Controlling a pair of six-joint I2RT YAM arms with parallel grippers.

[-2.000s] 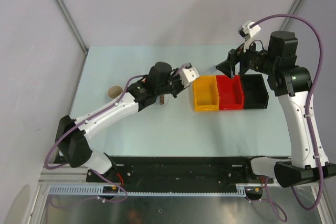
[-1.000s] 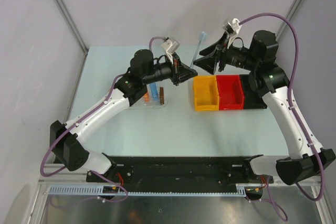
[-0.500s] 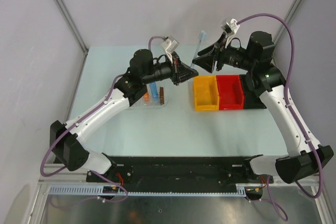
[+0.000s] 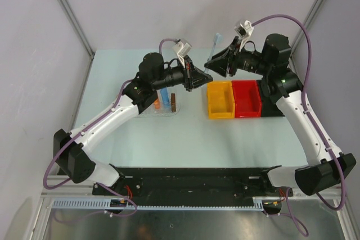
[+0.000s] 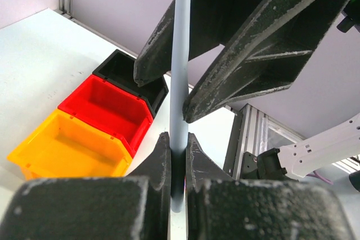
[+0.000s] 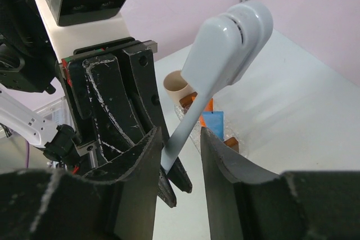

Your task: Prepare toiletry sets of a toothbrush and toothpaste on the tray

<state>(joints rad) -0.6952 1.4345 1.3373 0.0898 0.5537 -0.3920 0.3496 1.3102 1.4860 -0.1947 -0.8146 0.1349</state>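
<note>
While the one long, thin, whitish translucent toothbrush [image 4: 212, 49] hangs in the air above the far part of the pale table [image 4: 185, 139], both arms meet at it. The left claw [image 5: 177, 139] is clamped tight on its lower end. The right claw [image 6: 181, 136] straddles the shaft higher up, jaws partly apart, with a gap beside the shaft. Two small flat toothpaste tubes, one orange [image 4: 156, 104] and one blue [image 4: 165, 96], sit in the one small clear plastic tray with dark wooden end blocks [image 4: 169, 112], below the left arm. One beige round cup [image 6: 175, 84] stands beyond it. Three plastic bins stand touching in a row: yellow [image 4: 220, 102], red [image 4: 246, 99], black [image 5: 126, 66]. A narrow strip of table separates tray and yellow bin; bare table runs from there to the near edge.
</note>
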